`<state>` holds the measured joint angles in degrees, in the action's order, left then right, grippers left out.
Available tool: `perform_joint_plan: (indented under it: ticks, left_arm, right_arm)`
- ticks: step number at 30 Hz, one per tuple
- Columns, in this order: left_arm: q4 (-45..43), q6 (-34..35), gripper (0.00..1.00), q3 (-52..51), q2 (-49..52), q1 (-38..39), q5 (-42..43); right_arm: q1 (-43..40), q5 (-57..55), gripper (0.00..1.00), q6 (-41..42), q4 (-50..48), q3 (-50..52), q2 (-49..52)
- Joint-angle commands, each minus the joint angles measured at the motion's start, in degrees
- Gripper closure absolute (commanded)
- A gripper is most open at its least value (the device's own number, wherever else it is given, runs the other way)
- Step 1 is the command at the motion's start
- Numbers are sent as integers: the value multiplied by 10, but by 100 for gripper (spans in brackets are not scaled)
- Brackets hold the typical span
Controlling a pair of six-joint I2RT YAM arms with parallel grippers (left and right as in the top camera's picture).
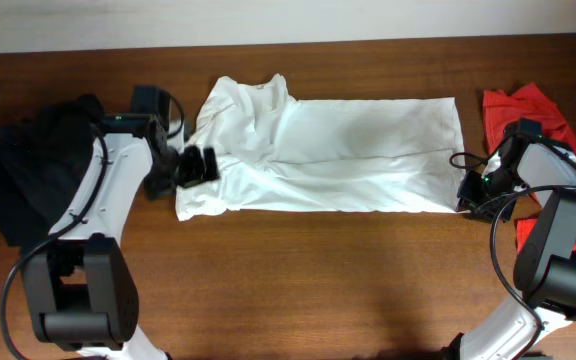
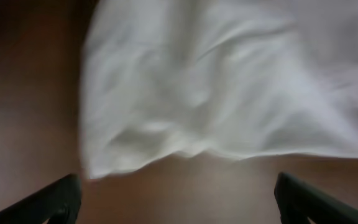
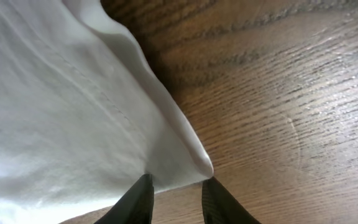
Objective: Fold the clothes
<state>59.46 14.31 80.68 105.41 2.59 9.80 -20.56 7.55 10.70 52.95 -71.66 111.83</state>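
Overhead, the white T-shirt [image 1: 348,150] lies as a long narrow band across the wooden surface [image 1: 298,280], a crease running along its length; it looks narrowed to a strip by lengthwise folds, though I cannot tell how neatly; its collar end is bunched and rumpled, its hem end flat and square.

The left arm [image 1: 108,190] sits just beside the shirt's collar end; in the left wrist view its jaws stand wide apart with nothing between them, both fingertips [image 2: 55,202] just short of the shirt's crumpled edge, over bare wood. The right arm [image 1: 558,215] is at the hem end; in the right wrist view its jaws are drawn close on the corner of the hem [image 3: 191,165], but still part open, the cloth not pinched between them.

Judged from this, the first garment is partly done: the lengthwise folding seems made, while the crosswise fold, hem end over collar end or the reverse, is not yet there; the bunched collar end likely wants smoothing first.

A black garment [image 1: 38,160] lies heaped beyond the shirt's collar end and a red garment [image 1: 528,105] beyond its hem end; both look unfolded, so most of the task is left.
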Motion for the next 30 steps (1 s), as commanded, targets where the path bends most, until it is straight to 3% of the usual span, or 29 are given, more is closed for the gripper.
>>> perform_joint_plan:
  ticks: [1, 4, 6, 8, 11, 16, 22, 27, 29, 30]
  left_arm:
    - [-10, -11, 1, -51, -10, -2, -75]
    - [-56, -11, 2, -84, -10, -2, -75]
    - [-107, -11, 9, -116, -9, -2, -75]
    - [-139, -11, 27, -136, -9, -2, -75]
    - [-168, -11, 71, -161, -9, -1, -75]
    - [-163, -11, 95, -170, -9, -3, -82]
    - [-105, -11, 99, -170, -9, -23, -126]
    - [-68, -11, 99, -170, -9, -47, -154]
    - [-66, -11, 99, -170, -9, -49, -155]
    - [-65, -11, 99, -170, -9, -49, -155]
  right_arm:
    - [3, -5, 70, 1, 2, 2, 2]
    - [3, -4, 70, 1, 1, 2, 2]
    - [3, -4, 70, 1, 2, 2, 2]
    - [3, -4, 70, 1, 2, 2, 2]
    - [3, -4, 70, 1, 2, 2, 2]
    - [3, -2, 70, 1, 3, 2, 2]
    - [2, 24, 69, -17, 25, -4, 2]
    - [3, 45, 62, -32, 36, -8, 2]
    - [4, 45, 75, -40, 36, -8, 2]
    - [4, 43, 95, -48, 37, -8, 2]
